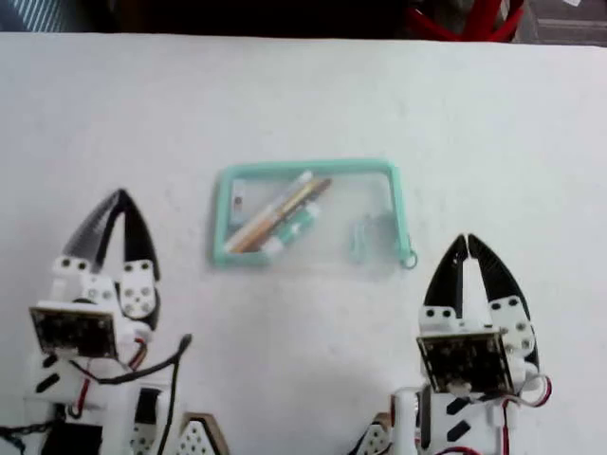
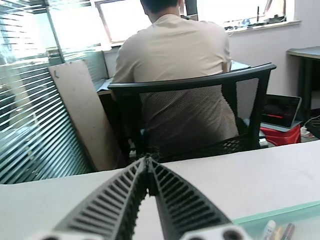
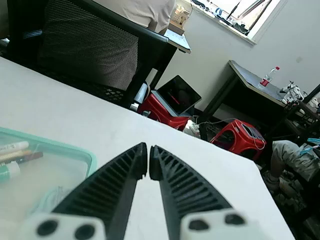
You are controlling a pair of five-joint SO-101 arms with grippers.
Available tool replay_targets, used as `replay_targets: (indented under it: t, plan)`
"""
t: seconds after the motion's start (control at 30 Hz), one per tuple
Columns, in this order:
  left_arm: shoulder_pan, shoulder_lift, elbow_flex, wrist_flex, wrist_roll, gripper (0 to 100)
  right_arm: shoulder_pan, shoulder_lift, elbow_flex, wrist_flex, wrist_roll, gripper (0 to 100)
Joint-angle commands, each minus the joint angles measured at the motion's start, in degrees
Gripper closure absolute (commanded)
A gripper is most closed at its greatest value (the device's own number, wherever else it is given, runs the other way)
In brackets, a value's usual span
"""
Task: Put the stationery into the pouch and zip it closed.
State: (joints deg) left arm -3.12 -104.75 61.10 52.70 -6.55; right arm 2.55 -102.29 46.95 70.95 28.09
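Note:
A clear pouch [image 1: 308, 213] with a mint-green border lies flat in the middle of the white table, pens and pencils [image 1: 283, 217] visible inside it. Its zipper pull [image 1: 409, 259] sits at the corner nearest the right arm. My left gripper [image 1: 119, 196] rests shut to the pouch's left, clear of it. My right gripper [image 1: 464, 242] is shut just right of the zipper corner, holding nothing. In the right wrist view the black fingertips [image 3: 148, 161] meet beside the pouch's edge [image 3: 75, 152]. The left wrist view has the shut gripper [image 2: 147, 161] and a pouch corner [image 2: 280, 220].
The white table [image 1: 493, 123] spreads wide around the pouch. A black mesh chair [image 2: 200, 120] stands beyond the far table edge, and red stools [image 3: 240, 137] stand on the floor past it.

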Motion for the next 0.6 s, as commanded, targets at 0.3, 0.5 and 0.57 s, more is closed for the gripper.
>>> replay_targets:
  t: [0.3,0.5,0.57]
  plan:
    - [-0.75,0.48,8.62,2.81,-0.62,97,0.22,-0.92,9.41,-6.02,-0.62,97.4]
    - [-0.75,0.48,32.70,-11.34,-0.62,97,0.40,-0.92,35.87,-16.57,-0.62,97.4]
    - [-0.75,0.75,35.96,-13.71,-0.18,97,0.31,-0.92,45.45,-22.02,-0.62,97.4]
